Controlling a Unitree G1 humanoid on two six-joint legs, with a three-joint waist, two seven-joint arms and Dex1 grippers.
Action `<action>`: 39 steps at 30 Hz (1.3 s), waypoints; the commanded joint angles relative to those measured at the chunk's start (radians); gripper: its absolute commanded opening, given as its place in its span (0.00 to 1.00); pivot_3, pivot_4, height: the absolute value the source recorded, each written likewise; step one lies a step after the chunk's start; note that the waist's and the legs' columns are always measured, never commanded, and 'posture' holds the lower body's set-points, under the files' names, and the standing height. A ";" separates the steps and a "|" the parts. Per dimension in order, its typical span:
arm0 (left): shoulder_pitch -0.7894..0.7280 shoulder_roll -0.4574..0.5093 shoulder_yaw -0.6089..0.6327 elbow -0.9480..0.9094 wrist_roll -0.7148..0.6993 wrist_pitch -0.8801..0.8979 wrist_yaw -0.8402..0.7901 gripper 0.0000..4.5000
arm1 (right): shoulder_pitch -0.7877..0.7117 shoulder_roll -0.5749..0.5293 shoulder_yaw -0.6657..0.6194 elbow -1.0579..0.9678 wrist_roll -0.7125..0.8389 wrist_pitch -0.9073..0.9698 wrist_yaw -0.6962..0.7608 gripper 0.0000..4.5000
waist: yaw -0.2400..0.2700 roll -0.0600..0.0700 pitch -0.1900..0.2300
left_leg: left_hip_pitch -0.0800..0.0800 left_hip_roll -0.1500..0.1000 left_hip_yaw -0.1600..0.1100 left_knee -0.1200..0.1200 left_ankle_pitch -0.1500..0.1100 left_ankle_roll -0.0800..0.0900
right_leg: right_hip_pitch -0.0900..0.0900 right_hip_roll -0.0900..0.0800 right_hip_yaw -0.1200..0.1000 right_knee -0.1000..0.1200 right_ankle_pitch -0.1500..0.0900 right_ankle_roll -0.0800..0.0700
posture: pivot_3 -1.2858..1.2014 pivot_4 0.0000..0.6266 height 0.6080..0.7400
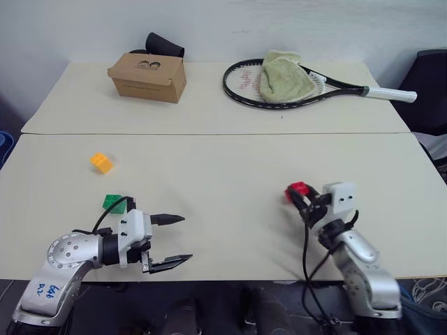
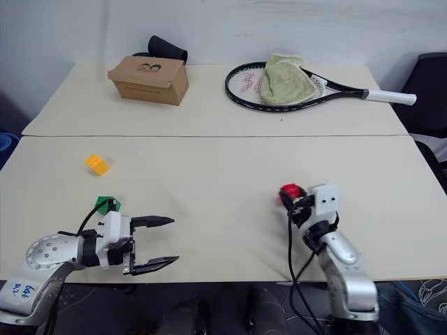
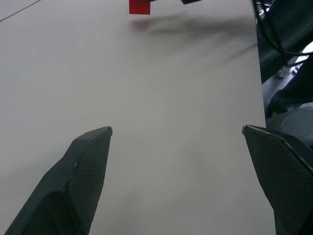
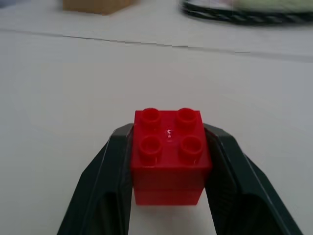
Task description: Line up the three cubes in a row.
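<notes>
The red cube (image 4: 168, 154), studs up, sits between the two black fingers of my right gripper (image 1: 299, 197), which is shut on it at the table's near right. It also appears as a red block (image 3: 139, 6) in the left wrist view. The orange-yellow cube (image 1: 101, 162) lies on the table at the left. Nearer me, the green cube (image 1: 112, 202) rests just behind my left arm. My left gripper (image 1: 174, 241) hovers near the front edge with its fingers wide open and nothing between them.
A brown cardboard box (image 1: 147, 77) stands at the back left with a dark roll (image 1: 165, 45) behind it. A tennis racket (image 1: 307, 87) with a green towel (image 1: 283, 75) on it lies at the back right. A seam (image 1: 209, 134) crosses the table.
</notes>
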 commanded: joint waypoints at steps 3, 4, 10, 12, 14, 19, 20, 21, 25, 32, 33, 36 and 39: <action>-0.002 0.013 0.011 -0.005 0.003 -0.014 -0.014 1.00 | -0.253 -0.203 0.134 0.257 0.011 -0.177 0.569 0.33 | -0.005 -0.003 0.000 | 0.002 0.001 0.000 0.001 0.000 0.000 | 0.002 0.002 0.000 -0.001 0.000 0.000 | 0.52 0.24 1.00; 0.002 0.012 0.014 -0.008 0.002 -0.011 -0.012 1.00 | -0.312 -0.191 0.162 0.333 -0.002 -0.217 0.628 0.33 | -0.003 -0.003 0.000 | 0.003 0.002 0.000 0.001 0.000 0.000 | 0.003 0.003 0.000 0.000 0.000 0.000 | 0.52 0.24 1.00; 0.046 0.014 0.039 -0.043 -0.004 0.000 0.001 1.00 | -0.538 -0.078 0.255 0.764 -0.085 -0.430 0.830 0.33 | 0.001 -0.003 0.000 | 0.000 0.004 0.000 0.004 0.004 -0.007 | 0.002 0.004 -0.001 0.000 0.000 -0.001 | 0.52 0.24 1.00; 0.062 0.017 0.049 -0.061 -0.008 0.008 0.009 1.00 | -0.587 -0.036 0.266 0.887 -0.109 -0.485 0.852 0.33 | 0.000 -0.003 0.000 | -0.001 0.004 0.000 0.007 0.004 -0.007 | 0.002 0.003 -0.001 0.000 0.000 0.000 | 0.52 0.24 1.00; 0.084 0.028 0.078 -0.083 -0.012 0.020 0.018 1.00 | -0.626 0.002 0.267 0.975 -0.123 -0.528 0.869 0.33 | 0.000 -0.003 0.000 | -0.001 0.004 0.000 0.009 0.003 -0.006 | 0.002 0.002 -0.001 0.000 0.000 0.000 | 0.52 0.24 1.00; 0.135 0.043 0.162 -0.106 -0.019 0.032 0.030 1.00 | -0.658 0.044 0.252 1.052 -0.125 -0.540 0.888 0.49 | -0.003 -0.003 0.000 | 0.000 0.004 -0.001 0.010 0.003 -0.007 | 0.003 0.001 -0.001 0.002 0.000 0.000 | 0.52 0.24 1.00; 0.144 0.044 0.179 -0.110 -0.022 0.035 0.033 1.00 | -0.658 0.046 0.246 1.045 -0.118 -0.533 0.889 0.55 | -0.003 -0.002 0.000 | 0.000 0.005 -0.001 0.010 0.003 -0.007 | 0.003 0.001 -0.001 0.003 0.000 -0.001 | 0.52 0.24 1.00; 0.157 0.043 0.200 -0.114 -0.026 0.039 0.039 1.00 | -0.660 0.047 0.234 1.030 -0.106 -0.527 0.884 0.64 | -0.004 -0.002 0.000 | 0.000 0.005 -0.001 0.010 0.003 -0.007 | 0.003 0.001 -0.001 0.003 0.000 -0.001 | 0.52 0.24 1.00; 0.258 0.024 0.312 -0.129 -0.052 0.047 0.042 1.00 | -0.664 0.010 0.164 0.913 -0.036 -0.486 0.867 0.92 | -0.005 -0.001 0.001 | -0.001 0.005 -0.001 0.009 0.002 -0.007 | 0.002 0.001 -0.001 0.003 0.000 -0.001 | 0.52 0.24 1.00; 0.511 -0.174 0.610 -0.054 -0.157 0.049 0.111 1.00 | -0.484 -0.056 -0.016 0.581 0.171 -0.367 0.818 0.99 | 0.001 -0.002 0.001 | -0.001 0.006 -0.002 0.009 -0.006 -0.002 | 0.003 0.001 -0.003 0.000 0.000 -0.001 | 0.52 0.24 1.00; 0.537 -0.202 0.643 -0.025 -0.151 0.025 0.113 1.00 | -0.445 -0.057 -0.033 0.554 0.160 -0.398 0.795 0.99 | 0.001 -0.002 0.001 | -0.001 0.006 -0.002 0.009 -0.006 -0.002 | 0.003 0.001 -0.004 -0.001 -0.001 -0.002 | 0.52 0.24 1.00; 0.573 -0.288 0.751 0.063 -0.167 -0.039 0.160 1.00 | -0.315 -0.043 -0.083 0.510 0.142 -0.514 0.758 0.99 | 0.003 -0.002 0.000 | -0.001 0.006 -0.002 0.009 -0.007 0.000 | 0.004 0.001 -0.004 -0.001 -0.001 -0.002 | 0.52 0.24 1.00; 0.550 -0.334 0.829 0.146 -0.166 -0.085 0.240 1.00 | -0.213 -0.061 -0.084 0.483 0.187 -0.491 0.818 0.99 | 0.002 -0.002 0.000 | -0.001 0.006 -0.002 0.011 -0.007 0.001 | 0.004 0.001 -0.004 -0.001 0.000 -0.001 | 0.52 0.24 1.00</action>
